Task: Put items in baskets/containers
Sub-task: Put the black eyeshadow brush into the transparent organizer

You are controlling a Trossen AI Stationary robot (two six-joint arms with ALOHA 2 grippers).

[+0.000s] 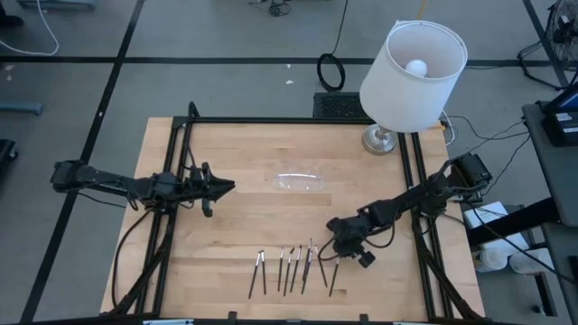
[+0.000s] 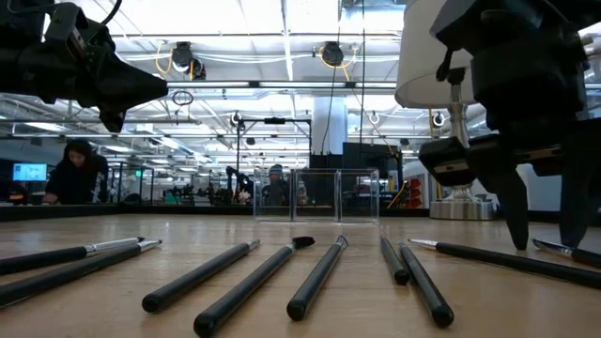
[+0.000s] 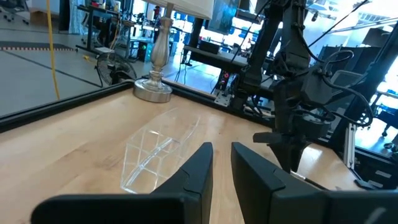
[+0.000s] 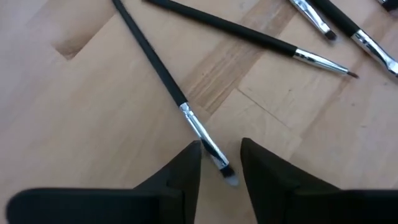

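Several thin dark brushes [image 1: 293, 269] with metallic tips lie side by side on the wood near the table's front edge. The clear tray [image 1: 298, 181] rests on its base at mid-table; it also shows in the left wrist view [image 3: 155, 152]. My right gripper [image 4: 221, 144] is open and points down at the right end of the row. Its fingers stand on either side of one brush's metallic tip end [image 4: 208, 149], low over the table [image 2: 545, 242]. I cannot tell whether they touch it. My left gripper [image 1: 230, 187] hovers left of the tray, slightly open and empty [image 3: 222, 147].
A white-shaded lamp [image 1: 411, 68] stands on its metal base [image 3: 152, 90] at the far right corner. Black frame rails [image 1: 181, 135] run along the table's left, far and right sides. Bare wood lies between the tray and the brush row.
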